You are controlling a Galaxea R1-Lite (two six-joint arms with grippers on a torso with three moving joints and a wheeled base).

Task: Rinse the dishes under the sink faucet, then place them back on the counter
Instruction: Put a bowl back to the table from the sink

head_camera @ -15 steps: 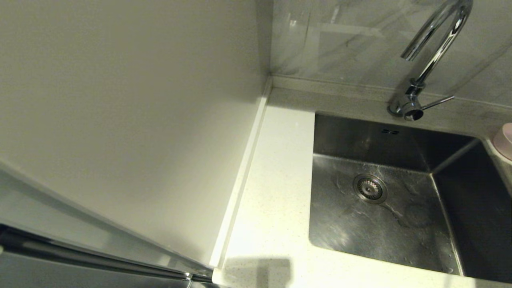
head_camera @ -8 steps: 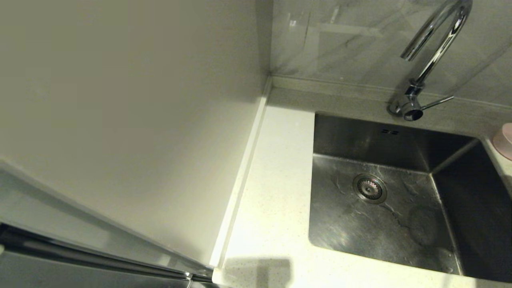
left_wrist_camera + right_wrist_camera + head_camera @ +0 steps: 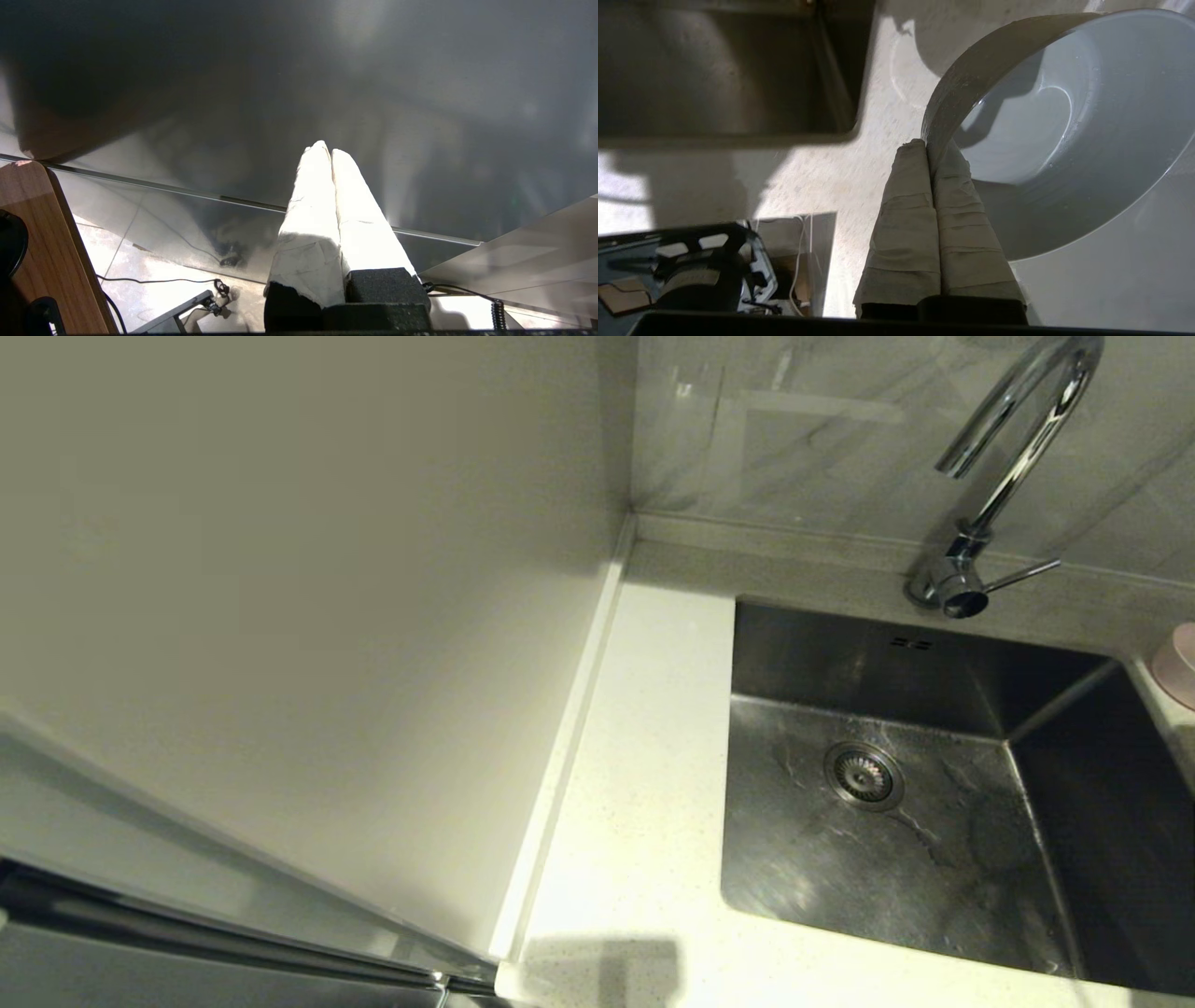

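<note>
My right gripper (image 3: 930, 147) is shut on the rim of the grey-blue bowl (image 3: 1055, 130), one finger inside and one outside. It holds the bowl tilted over the speckled counter (image 3: 831, 177), beside a corner of the sink (image 3: 714, 70). Water beads cling inside the bowl. The head view shows the steel sink (image 3: 840, 859) with its drain strainer (image 3: 863, 776), the chrome faucet (image 3: 1022, 457) with its side lever (image 3: 1022, 574), and the pale pink bowl (image 3: 1181, 663) at the right edge. Neither arm shows there. The yellow bowl is out of view. My left gripper (image 3: 329, 149) is shut and parked low, holding nothing.
A plain off-white panel (image 3: 280, 616) fills the left of the head view. A strip of counter (image 3: 644, 784) lies between it and the sink. A marbled wall (image 3: 794, 429) stands behind the faucet. The left wrist faces a steel panel (image 3: 327, 70) above the floor.
A dim shadow on the sink floor at the right has shifted slightly. Sink, faucet and pink bowl stay where they were.
</note>
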